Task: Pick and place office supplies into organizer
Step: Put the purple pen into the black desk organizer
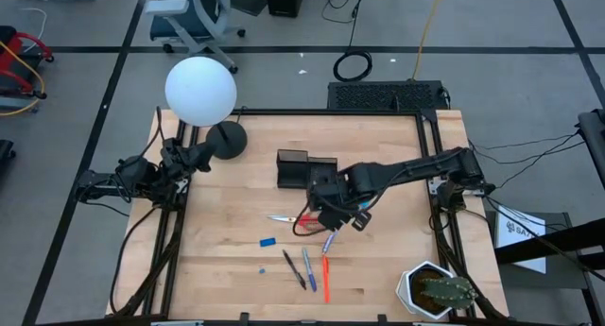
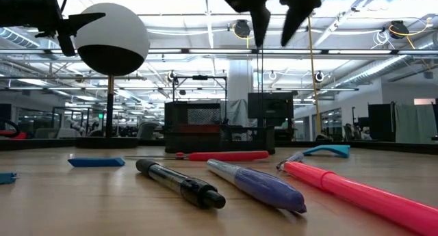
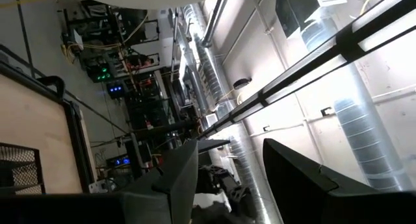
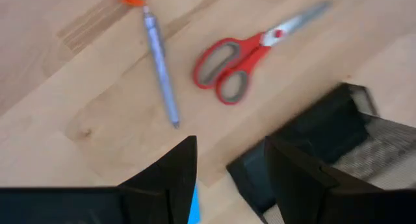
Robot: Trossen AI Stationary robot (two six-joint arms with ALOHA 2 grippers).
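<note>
Wooden tabletop held the scissors beside the organizer; the right gripper hovered above, fingers apart and empty. Better to drop squarely over the red handles before closing.

Left arm: rested at the left edge, left gripper parted.
Right arm: reached centre, right gripper parted, empty.
</note>
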